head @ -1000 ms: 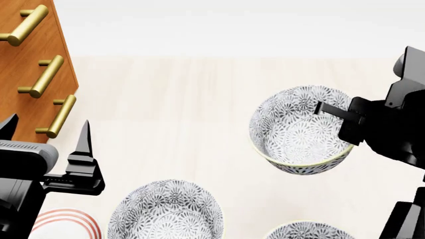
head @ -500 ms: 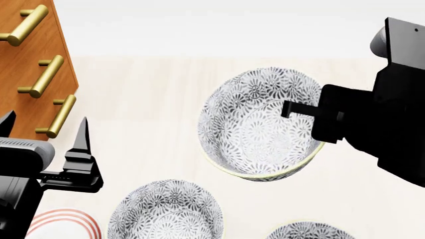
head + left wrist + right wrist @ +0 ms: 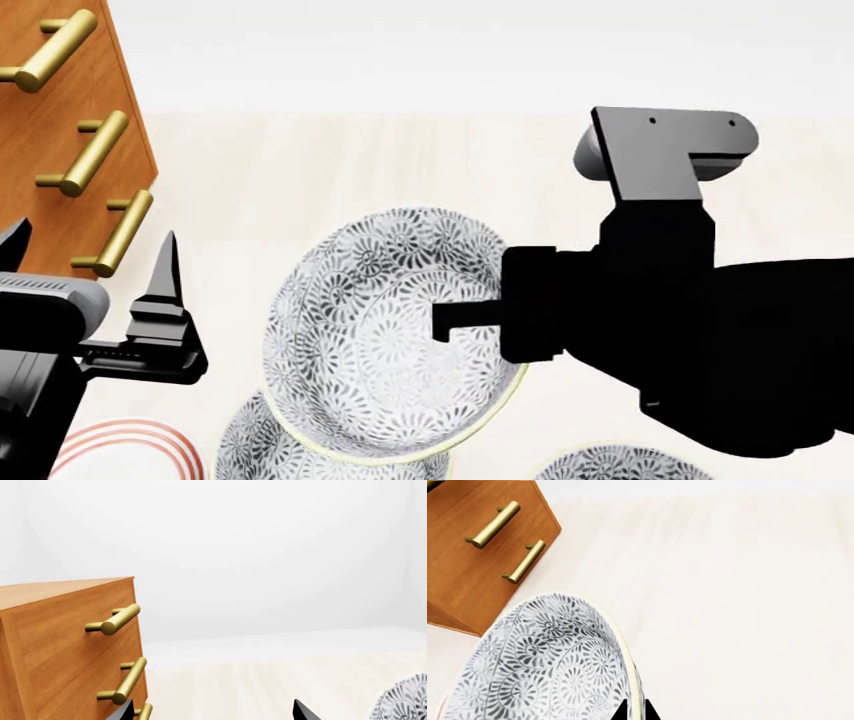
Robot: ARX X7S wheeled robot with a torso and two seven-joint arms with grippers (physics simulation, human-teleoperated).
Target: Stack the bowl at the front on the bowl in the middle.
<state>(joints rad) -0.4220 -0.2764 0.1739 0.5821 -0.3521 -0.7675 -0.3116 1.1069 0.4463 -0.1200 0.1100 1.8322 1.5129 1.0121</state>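
My right gripper is shut on the rim of the bowl at the front, a grey-and-white floral bowl with a pale rim. It hangs in the air, tilted, with its inside facing the head camera. Its lower edge overlaps the bowl in the middle, which rests on the table just below and is partly hidden. In the right wrist view the two fingertips of the right gripper pinch the rim of the held bowl. My left gripper stands open and empty to the left, and shows as two spread tips.
A third floral bowl sits at the near right edge. A red-ringed white plate lies at the near left under my left arm. A wooden drawer cabinet with brass handles stands at the left. A floral bowl's edge shows in the left wrist view.
My right arm has carried the bowl leftward and nearer, tilting it more; it now hangs over the middle bowl. The left gripper has barely moved.
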